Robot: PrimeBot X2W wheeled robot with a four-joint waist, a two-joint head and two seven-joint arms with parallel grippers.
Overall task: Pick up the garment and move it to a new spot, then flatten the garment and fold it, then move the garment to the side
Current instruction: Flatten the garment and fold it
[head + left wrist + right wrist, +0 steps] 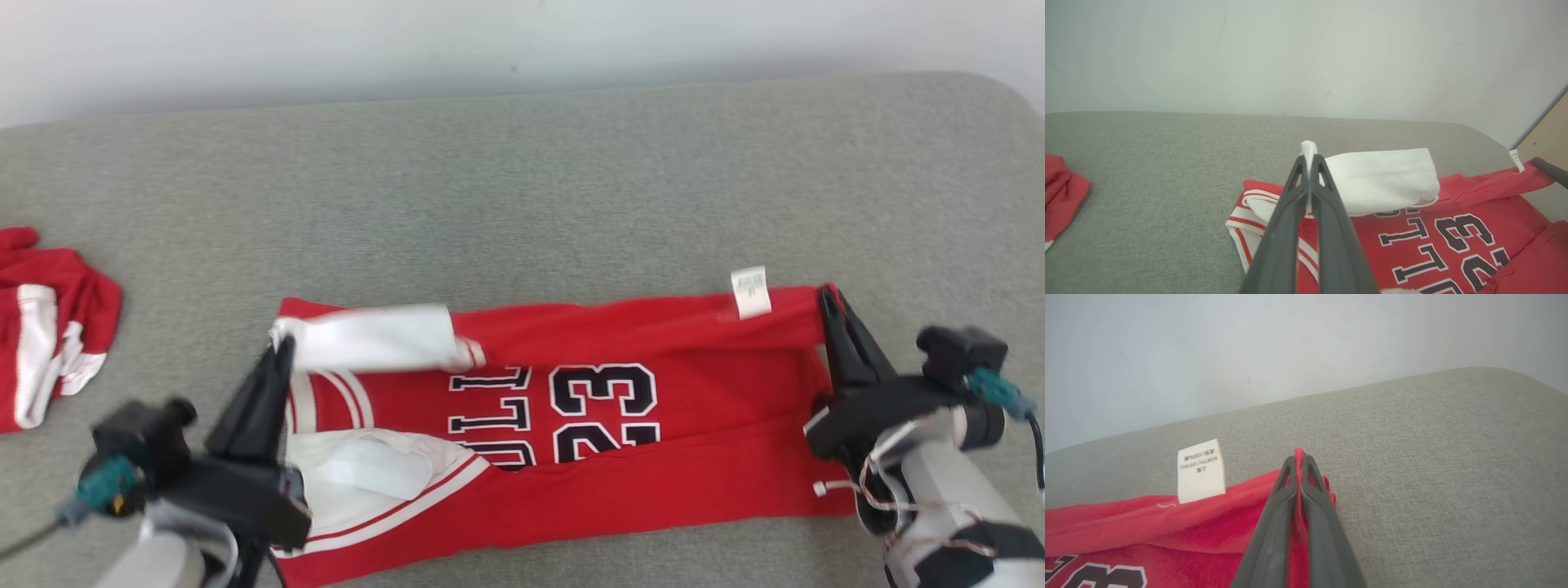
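The garment (pixel 588 425) is a red jersey with white trim and a dark number 23, stretched sideways across the grey cushioned surface (pixel 522 188). My left gripper (pixel 282 343) is shut on its white sleeve end (pixel 1380 179) at the left. My right gripper (pixel 826 294) is shut on the red hem corner (pixel 1299 452) at the right, beside a white care label (pixel 1201 470). The far edge of the garment is lifted between the two grippers (pixel 1309 157) (pixel 1299 457). Its near part lies on the surface.
A second red and white garment (pixel 41 327) lies bunched at the left edge of the surface. A pale wall (pixel 522 41) stands behind the surface. A tan board (pixel 1547 139) shows at the right of the left wrist view.
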